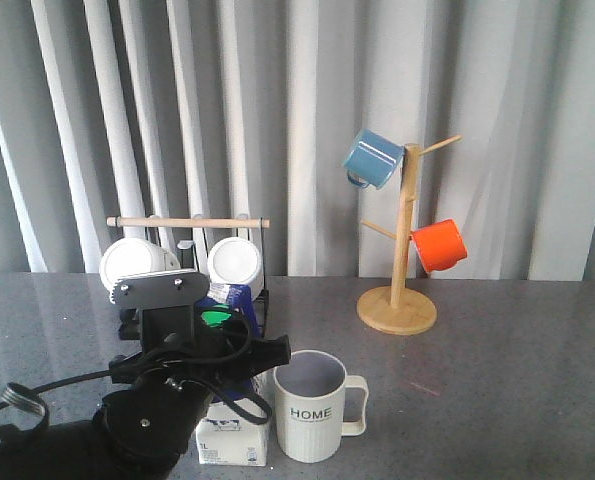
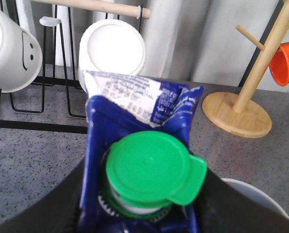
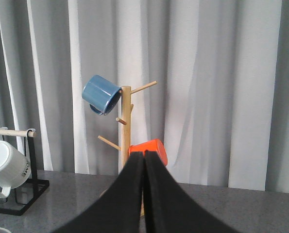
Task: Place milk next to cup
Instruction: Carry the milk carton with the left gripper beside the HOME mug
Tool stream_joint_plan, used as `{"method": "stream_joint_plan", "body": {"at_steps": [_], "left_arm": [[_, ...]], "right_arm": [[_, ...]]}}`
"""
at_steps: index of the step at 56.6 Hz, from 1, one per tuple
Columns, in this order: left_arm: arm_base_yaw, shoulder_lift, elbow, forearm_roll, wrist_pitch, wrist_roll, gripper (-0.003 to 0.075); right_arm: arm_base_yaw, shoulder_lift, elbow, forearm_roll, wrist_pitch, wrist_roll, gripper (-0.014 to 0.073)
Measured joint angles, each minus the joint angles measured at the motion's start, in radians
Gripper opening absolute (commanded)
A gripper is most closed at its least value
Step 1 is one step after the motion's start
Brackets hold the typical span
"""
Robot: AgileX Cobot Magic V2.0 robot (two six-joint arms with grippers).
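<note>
Front view, milk: the milk point(image 1: 233, 440) stood upright on the grey table point(image 1: 517, 390) at the lower middle of the frame, just left of the cup point(image 1: 312, 406) and about touching it.
Front view, my left gripper point(image 1: 215, 345): it sat over the carton's top, around the green cap; my arm hid most of the carton.
Front view, cup: its handle pointed to the frame's right, "HOME" facing the camera.
Front view, background: a wooden mug tree point(image 1: 405, 250) at right carried a blue mug point(image 1: 371, 158) and an orange mug point(image 1: 439, 245); a black rack point(image 1: 189, 262) at left held 2 white mugs.
Left wrist view, jaws: my fingers point(image 2: 42, 208) flanked the blue gable at both lower corners, closed against the carton under the green cap point(image 2: 153, 167).
Left wrist view, cup: only a pale rim showed at the lower right corner.
Right wrist view, my right gripper point(image 3: 144, 194): both fingers were pressed together at the lower middle, holding nothing, with the mug tree behind them.
</note>
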Motion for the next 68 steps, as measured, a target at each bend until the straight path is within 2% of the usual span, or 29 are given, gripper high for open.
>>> {"method": "stream_joint_plan", "body": {"at_steps": [30,34,38,44,49,53,54,68], "left_arm": [[0.000,0.000,0.000,0.003,0.004,0.002,0.0022],[0.000,0.000,0.000,0.003,0.004,0.008,0.0075],[0.000,0.001,0.000,0.003,0.008,0.022,0.0172],[0.000,0.001,-0.001,0.003,0.011,0.033,0.0375],[0.000,0.001,-0.003,-0.002,0.012,0.037,0.0587],[0.000,0.003,-0.004,-0.026,0.012,0.043,0.0720],[0.000,0.005,-0.004,-0.030,0.012,0.045,0.0736],[0.000,-0.021,-0.004,-0.049,0.012,0.096,0.0716]], "right_arm": [[0.000,0.000,0.000,0.000,0.000,0.000,-0.0009],[0.000,0.000,0.000,0.000,0.000,0.000,-0.0009],[0.000,0.000,0.000,0.000,0.000,0.000,-0.0009],[0.000,0.000,0.000,0.000,0.000,0.000,-0.0009],[0.000,0.000,0.000,0.000,0.000,0.000,-0.0009],[0.000,0.000,0.000,0.000,0.000,0.000,-0.0009],[0.000,0.000,0.000,0.000,0.000,0.000,-0.0009],[0.000,0.000,0.000,0.000,0.000,0.000,-0.0009]]}}
